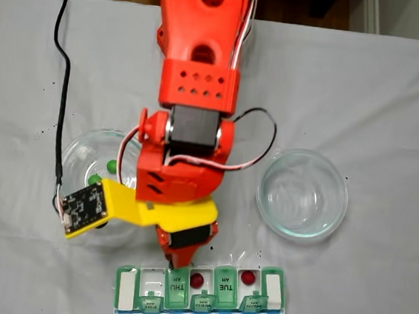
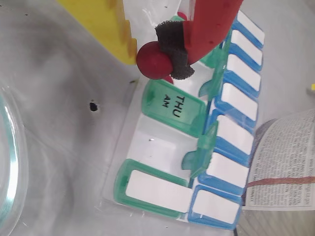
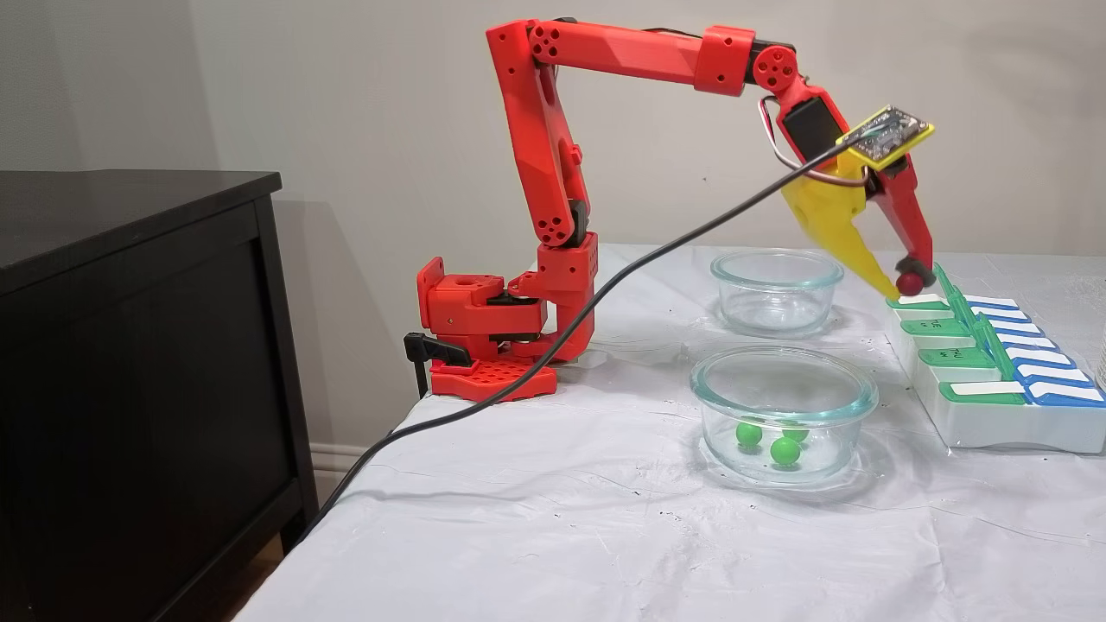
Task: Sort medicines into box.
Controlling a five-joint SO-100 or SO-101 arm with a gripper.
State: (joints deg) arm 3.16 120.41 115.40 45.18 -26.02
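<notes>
My gripper (image 2: 150,58) is shut on a dark red pill (image 2: 153,60), pinched between the yellow finger (image 2: 106,24) and the black foam pad of the red finger (image 2: 173,48). It hangs just above the green row of the box (image 2: 123,178), beside the closed THU AM lid (image 2: 174,105). In a fixed view the gripper (image 1: 179,260) is over the box (image 1: 126,286), where two red pills (image 1: 197,280) (image 1: 248,279) lie in open compartments. From the side the held pill (image 3: 907,282) hovers over the box (image 3: 994,423). Green pills (image 3: 750,434) lie in the near glass bowl (image 3: 782,373).
An empty glass bowl (image 1: 302,194) sits on my left, and the bowl with green pills (image 1: 111,166) sits on my right. A black cable (image 1: 65,76) runs across the white cloth. A printed leaflet (image 2: 285,162) lies beside the box. A dark cabinet (image 3: 130,345) stands off the table.
</notes>
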